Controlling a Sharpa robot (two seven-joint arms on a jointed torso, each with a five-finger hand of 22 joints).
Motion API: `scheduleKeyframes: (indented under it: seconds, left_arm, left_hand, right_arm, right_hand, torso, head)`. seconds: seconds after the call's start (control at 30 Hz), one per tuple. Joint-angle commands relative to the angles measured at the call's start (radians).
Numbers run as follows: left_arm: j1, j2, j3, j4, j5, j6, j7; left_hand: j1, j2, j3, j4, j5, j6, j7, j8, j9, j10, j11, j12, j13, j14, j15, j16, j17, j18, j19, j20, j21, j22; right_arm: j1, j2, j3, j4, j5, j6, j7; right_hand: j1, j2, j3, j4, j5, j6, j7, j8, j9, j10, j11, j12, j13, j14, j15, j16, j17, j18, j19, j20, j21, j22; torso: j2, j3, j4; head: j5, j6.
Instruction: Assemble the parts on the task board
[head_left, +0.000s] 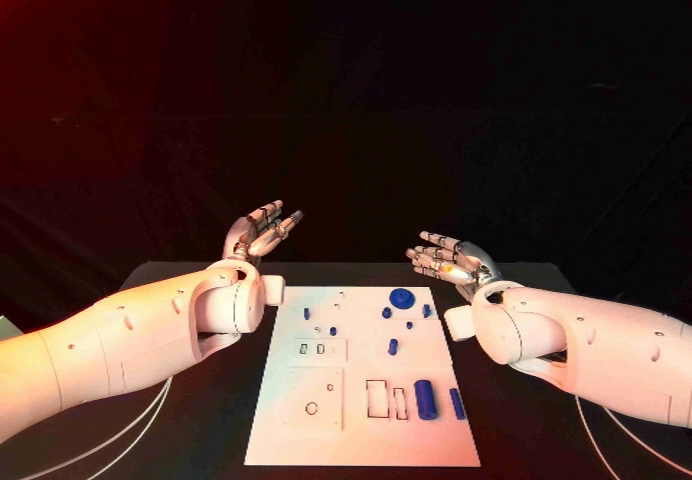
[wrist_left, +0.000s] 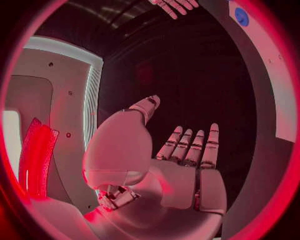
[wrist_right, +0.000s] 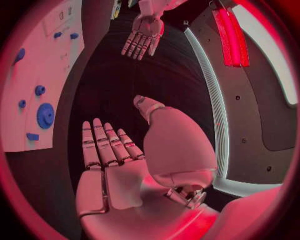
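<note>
Head view showed you the left robot hand (head_left: 261, 234) raised beside the task board's (head_left: 361, 440) far left corner, fingers spread and holding nothing. Your right robot hand (head_left: 453, 262) matched it at the far right corner, also spread and empty. Between them, on the black desk (head_left: 188, 440), the white board carried blue parts: a gear (head_left: 402, 297) at its far end and a cylinder (head_left: 424, 398) nearer you.
</note>
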Motion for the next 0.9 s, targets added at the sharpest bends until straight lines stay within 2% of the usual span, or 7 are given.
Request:
scheduleKeyframes:
  seconds: [0.03,0.13,0.17,0.33,0.4,0.5,0.9]
  left_arm:
    - [0.003,0.004,0.000,-0.004,0.011,0.078,0.014]
    - [0.003,0.004,0.000,-0.004,0.011,0.078,0.014]
    - [0.003,-0.042,0.000,0.036,0.008,0.124,0.011]
    - [0.003,-0.068,0.000,0.068,-0.011,0.136,0.008]
    - [0.003,-0.081,0.000,0.085,-0.021,0.141,0.004]
    - [0.004,-0.102,0.003,0.115,-0.042,0.153,-0.006]
    - [0.004,-0.183,0.018,0.254,-0.082,0.207,-0.017]
  left_hand:
    - [0.048,-0.002,0.011,0.004,0.012,0.027,0.056,0.008,0.004,0.026,0.007,0.009,0.004,0.027,0.011,0.010,0.004,0.012,0.024,0.008,0.009,0.003]
    - [0.060,0.005,0.004,0.006,0.012,0.059,0.070,0.015,0.009,0.076,0.025,0.015,0.008,0.073,0.015,0.020,0.010,0.018,0.046,0.007,0.015,0.007]
    - [0.065,0.007,0.002,0.008,0.012,0.074,0.076,0.018,0.010,0.109,0.035,0.017,0.010,0.122,0.019,0.030,0.017,0.026,0.071,0.006,0.020,0.010]
    - [0.080,0.008,0.011,0.003,0.011,0.211,0.095,0.051,0.031,0.406,0.077,0.052,0.027,0.425,-0.008,0.099,0.061,0.079,0.261,0.007,0.065,0.030]
    - [0.088,0.002,0.025,-0.004,0.010,0.348,0.102,0.090,0.054,0.533,0.050,0.088,0.036,0.546,-0.044,0.157,0.091,0.117,0.358,0.002,0.118,0.049]
    - [0.089,-0.008,0.049,-0.007,0.011,0.429,0.093,0.120,0.066,0.604,0.031,0.101,0.036,0.609,-0.066,0.188,0.120,0.124,0.412,-0.009,0.149,0.058]
    - [0.084,-0.061,0.134,-0.021,0.007,0.483,0.067,0.155,0.073,0.731,-0.008,0.073,0.034,0.780,-0.129,0.314,0.271,0.121,0.570,-0.088,0.290,0.120]
  right_arm:
    - [0.009,0.002,-0.008,-0.010,-0.079,0.148,-0.091]
    - [0.013,0.003,-0.012,-0.013,-0.084,0.159,-0.099]
    - [0.020,-0.002,-0.010,-0.048,-0.449,0.050,-0.050]
    - [0.032,-0.003,-0.009,-0.059,-0.616,0.028,-0.062]
    - [0.039,-0.003,-0.008,-0.062,-0.682,0.025,-0.073]
    - [0.050,-0.005,-0.007,-0.065,-0.789,0.028,-0.103]
    - [0.094,-0.007,-0.003,-0.069,-1.205,0.156,-0.323]
  right_hand:
    - [0.096,-0.010,0.024,-0.038,-0.012,0.156,0.131,0.037,0.028,0.182,-0.004,0.017,0.010,0.229,-0.011,0.035,0.025,0.041,0.172,0.007,0.031,0.014]
    - [0.127,-0.022,0.038,-0.067,-0.015,0.306,0.105,0.075,0.054,0.376,-0.031,0.036,0.020,0.316,-0.039,0.056,0.034,0.068,0.321,0.005,0.058,0.023]
    - [0.133,-0.029,0.045,-0.073,-0.018,0.368,0.097,0.090,0.064,0.411,-0.041,0.038,0.020,0.344,-0.047,0.063,0.037,0.074,0.347,0.004,0.062,0.022]
    - [0.141,-0.056,0.074,-0.084,-0.031,0.481,0.078,0.117,0.075,0.494,-0.064,0.031,0.018,0.427,-0.074,0.085,0.044,0.077,0.432,-0.019,0.081,0.023]
    - [0.141,-0.068,0.092,-0.084,-0.032,0.514,0.072,0.126,0.075,0.535,-0.075,0.029,0.018,0.467,-0.088,0.095,0.050,0.077,0.471,-0.033,0.092,0.025]
    - [0.142,-0.082,0.106,-0.085,-0.035,0.545,0.059,0.137,0.077,0.582,-0.090,0.028,0.020,0.529,-0.111,0.118,0.067,0.076,0.527,-0.057,0.116,0.034]
    - [0.131,-0.123,0.042,-0.079,-0.049,0.644,0.002,0.163,0.114,0.754,-0.166,0.023,0.042,0.845,-0.220,0.373,0.332,0.070,0.773,-0.192,0.398,0.199]
  torso:
    - [0.000,-0.0002,0.0001]
    - [0.000,-0.0002,0.0001]
    - [0.011,-0.0065,0.0030]
    - [0.022,-0.0040,0.0078]
    - [0.029,-0.0013,0.0103]
    - [0.040,0.0008,0.0142]
    - [0.085,0.0099,0.0365]
  head:
    - [0.000,0.000]
    - [0.000,0.000]
    - [-0.005,-0.011]
    - [-0.008,-0.012]
    - [-0.010,-0.009]
    - [-0.016,-0.006]
    - [-0.043,0.004]
